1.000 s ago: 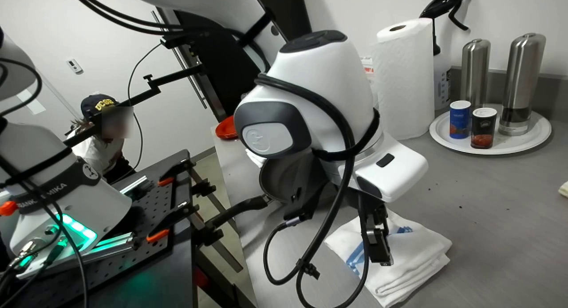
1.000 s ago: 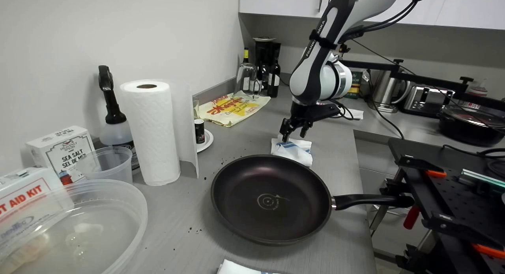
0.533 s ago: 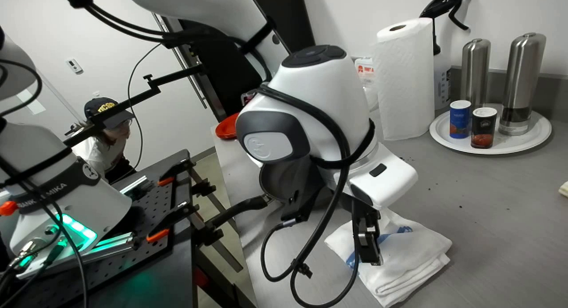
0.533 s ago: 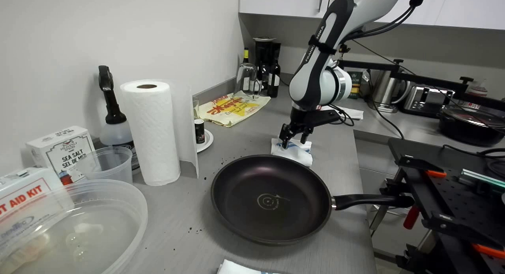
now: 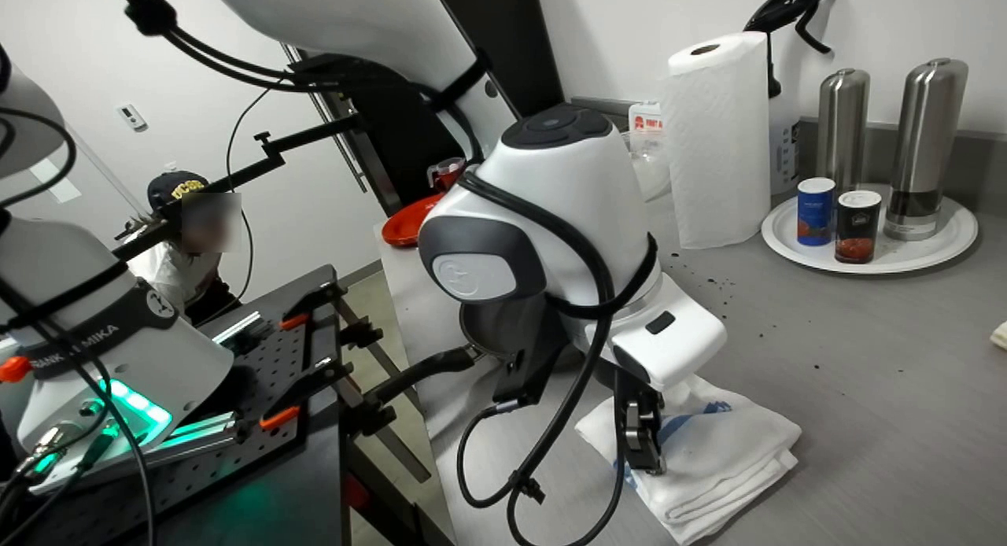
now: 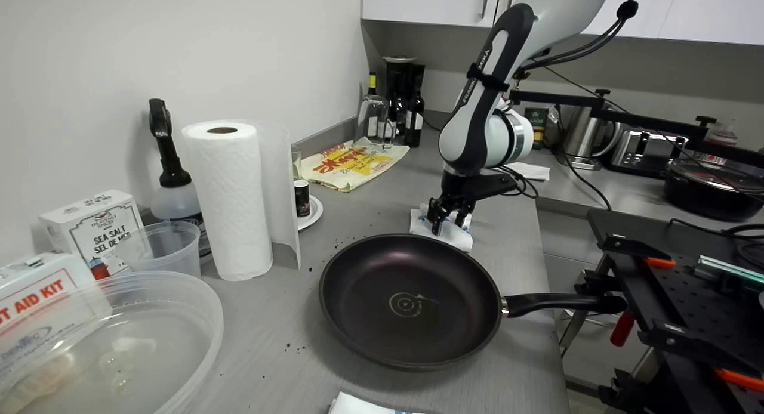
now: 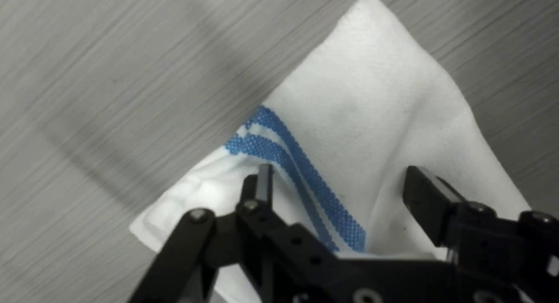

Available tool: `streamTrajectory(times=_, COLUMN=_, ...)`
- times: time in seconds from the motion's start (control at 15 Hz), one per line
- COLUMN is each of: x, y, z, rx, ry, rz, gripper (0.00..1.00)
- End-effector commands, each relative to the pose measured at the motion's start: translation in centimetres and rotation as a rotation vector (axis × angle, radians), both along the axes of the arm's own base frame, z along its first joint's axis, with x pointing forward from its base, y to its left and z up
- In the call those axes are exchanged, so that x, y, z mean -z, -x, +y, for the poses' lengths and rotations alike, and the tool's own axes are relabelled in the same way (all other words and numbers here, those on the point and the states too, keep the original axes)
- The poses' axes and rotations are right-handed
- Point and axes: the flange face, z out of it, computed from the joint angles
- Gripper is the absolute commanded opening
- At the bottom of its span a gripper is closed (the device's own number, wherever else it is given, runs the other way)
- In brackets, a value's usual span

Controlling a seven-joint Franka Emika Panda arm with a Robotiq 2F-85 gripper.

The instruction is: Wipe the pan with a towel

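White, blue-striped towel (image 7: pixel 371 84), folded, near bench (image 6: pixel 519 372) edge facing robot base (image 5: pixel 118 286), near black pan (image 6: pixel 412 333); handle (image 6: pixel 558 303) overhangs same edge. Gripper (image 7: pixel 338 176) spread wide over towel, contact unclear.

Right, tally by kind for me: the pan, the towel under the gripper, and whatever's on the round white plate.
Pan: 1
Towel: 1
Tall steel cylinders: 2
Small white-topped canisters: 2
Total: 6
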Motion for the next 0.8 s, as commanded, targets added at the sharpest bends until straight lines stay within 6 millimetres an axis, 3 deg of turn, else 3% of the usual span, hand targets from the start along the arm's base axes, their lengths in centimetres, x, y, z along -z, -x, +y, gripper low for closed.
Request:
streamTrajectory(times=0.0, x=0.0, y=-0.3, z=0.0, rx=0.001, ry=-0.008, rz=-0.001, gripper=0.46)
streamTrajectory(times=0.4, x=-0.2, y=-0.4, z=-0.2, rx=0.003, ry=-0.005, rz=-0.007, gripper=0.02)
streamTrajectory(times=0.73, x=-1.7, y=-0.7, z=-0.2, rx=0.012, ry=-0.027, rz=-0.020, gripper=0.03)
